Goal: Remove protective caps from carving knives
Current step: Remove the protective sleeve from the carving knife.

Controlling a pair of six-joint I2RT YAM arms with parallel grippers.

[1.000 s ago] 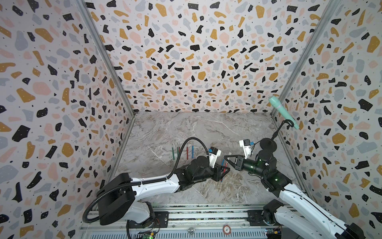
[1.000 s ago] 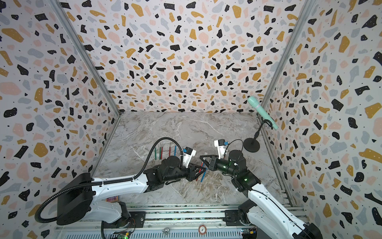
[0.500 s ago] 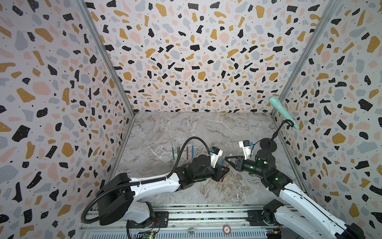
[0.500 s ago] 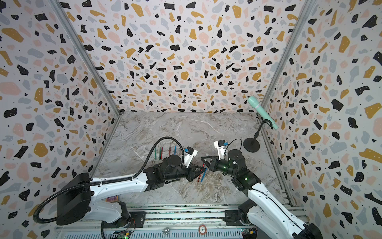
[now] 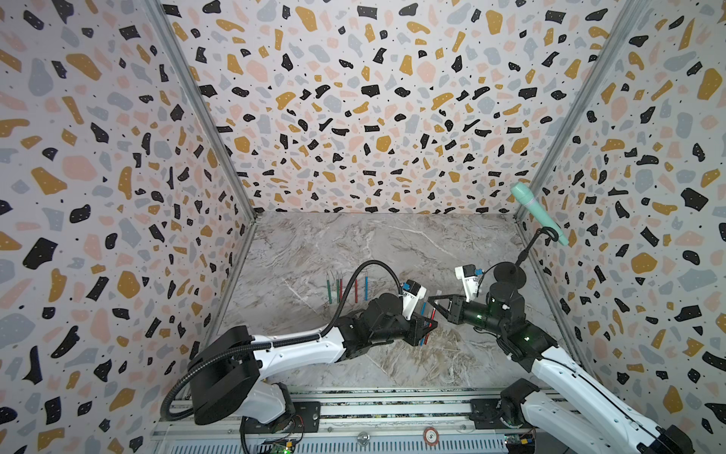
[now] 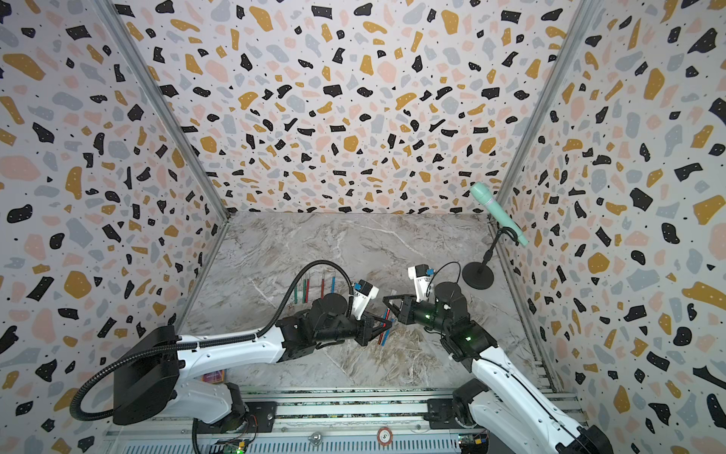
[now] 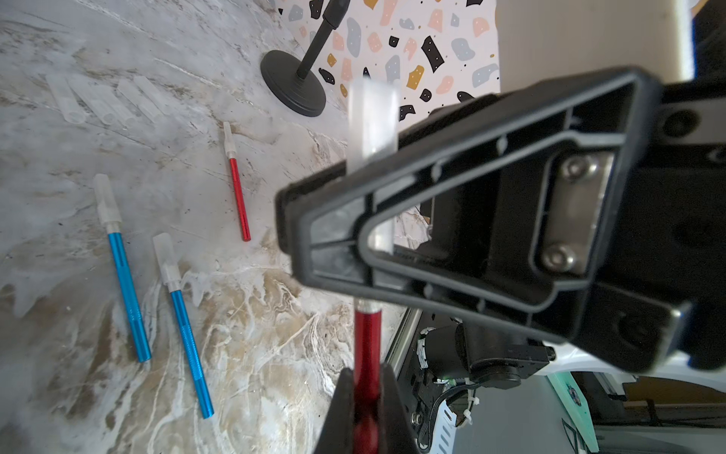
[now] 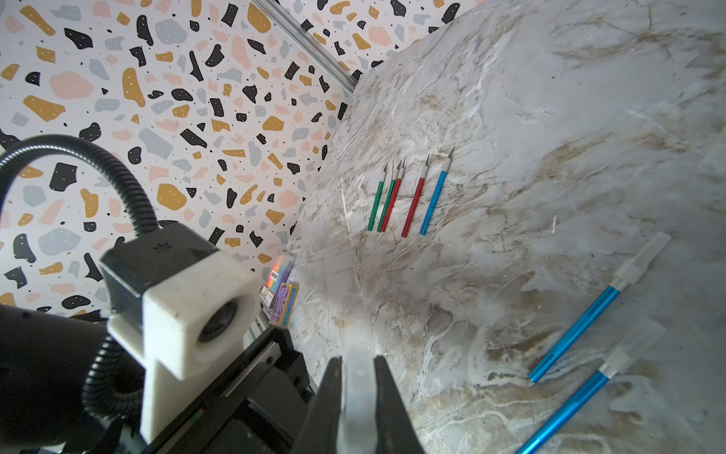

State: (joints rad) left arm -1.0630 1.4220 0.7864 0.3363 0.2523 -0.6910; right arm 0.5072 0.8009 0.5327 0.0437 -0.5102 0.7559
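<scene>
In both top views the left gripper (image 5: 431, 326) and right gripper (image 5: 432, 300) meet tip to tip over the near middle of the grey-veined marble tabletop (image 5: 373, 243). A thin, red-shafted carving knife (image 5: 433, 315) slants between them, though the grip is too small to read here. Farther back on the left lies a neat row of five uncapped knives (image 6: 314, 289): two green, two red and one blue, with their grey points toward the back wall. A mint-green microphone (image 6: 497, 212) on a black stand rises by the right wall.

In the left wrist view, the left gripper's jaws press tight on the glossy red shaft, below its silver collar. Higher up, the right gripper's black fingers pinch a translucent white plastic cap (image 7: 371, 118) and hide where the cap meets the collar. Two blue capped knives (image 7: 121, 267) and a red capped knife (image 7: 235, 181) lie on the marble. Several loose clear caps (image 7: 102, 98) lie near the stand's base.

In the right wrist view, the right gripper's jaws are closed on the milky cap. Beyond them lies the bare-bladed row, and the two blue capped knives rest apart from it.
</scene>
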